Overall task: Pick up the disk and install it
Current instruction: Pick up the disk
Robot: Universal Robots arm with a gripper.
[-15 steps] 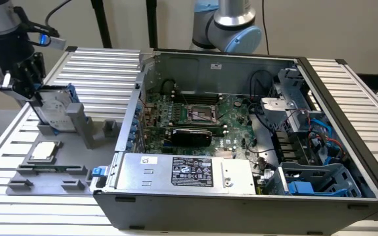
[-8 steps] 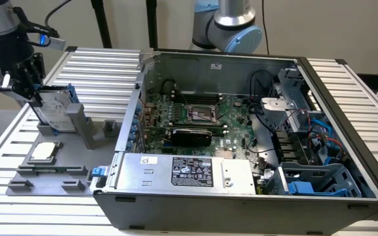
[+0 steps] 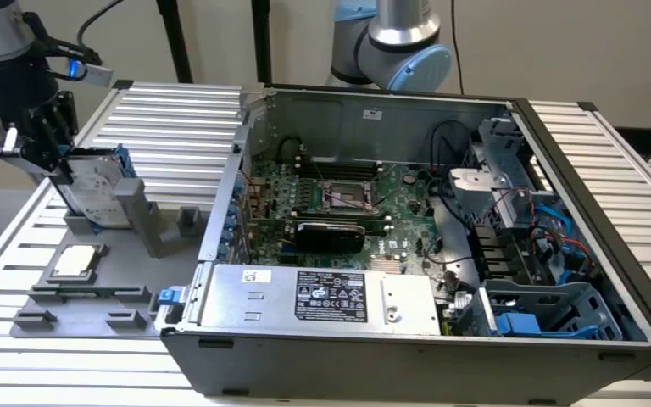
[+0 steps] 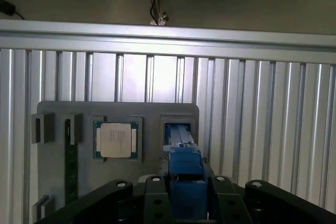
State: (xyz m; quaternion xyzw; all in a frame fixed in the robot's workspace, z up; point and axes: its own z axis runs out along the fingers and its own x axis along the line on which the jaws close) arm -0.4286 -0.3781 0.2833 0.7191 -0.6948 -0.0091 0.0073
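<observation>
The disk is a silver-grey drive with blue rails. It stands on edge, slightly tilted, at the grey upright holder on the exterior view's left. My gripper comes down on its upper edge and is shut on it. In the wrist view the disk's blue rail sits between the black fingers of the gripper, right over the holder's slot. Whether the disk's lower edge still rests in the slot is hidden.
A grey fixture plate carries a small square silver chip. The open computer case lies to the exterior view's right, with a large silver box at its front and a blue-grey drive cage in its corner. A second arm stands behind.
</observation>
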